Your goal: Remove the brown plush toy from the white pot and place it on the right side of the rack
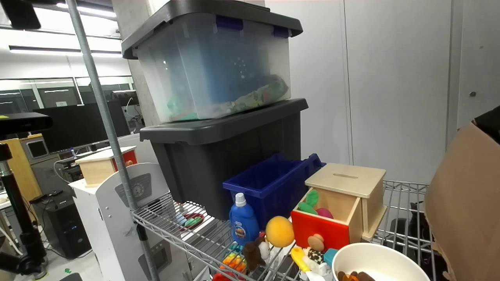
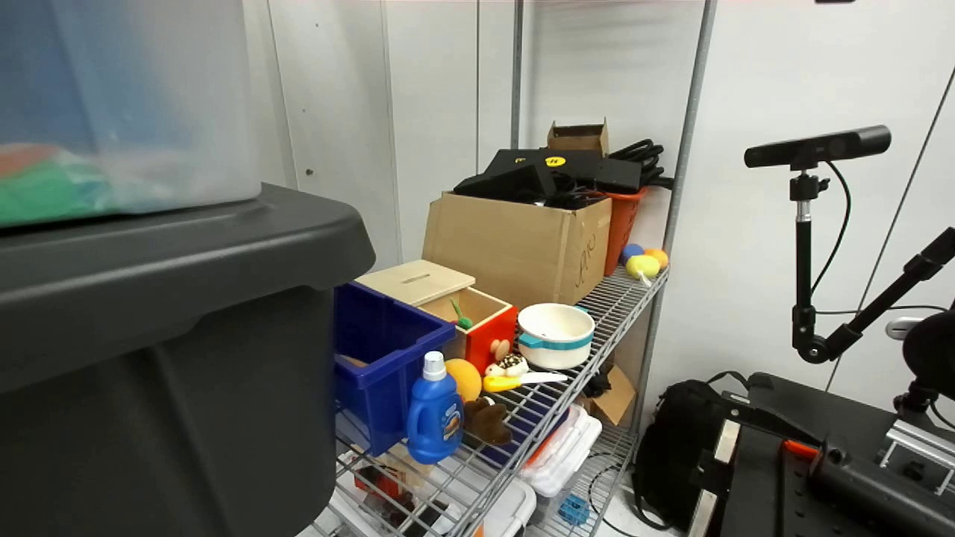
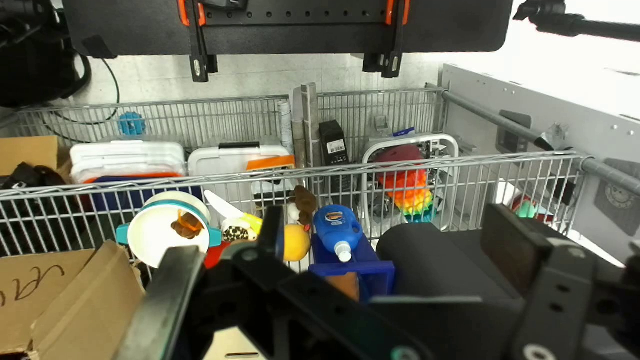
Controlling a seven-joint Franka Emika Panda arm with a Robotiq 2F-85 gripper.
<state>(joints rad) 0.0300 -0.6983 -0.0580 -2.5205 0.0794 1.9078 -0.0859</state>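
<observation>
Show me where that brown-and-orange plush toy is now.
In the wrist view, the brown plush toy is left of centre, inside the white pot; the yellow-handled knife is just right of the pot.

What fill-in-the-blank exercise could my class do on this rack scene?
The brown plush toy lies in the ____ pot.
The red-fronted drawer of the wooden box stands ____.
The orange ball sits between that drawer and the white-capped blue ____.
The knife has a ____ handle.
Missing words: white; open; bottle; yellow.
</observation>
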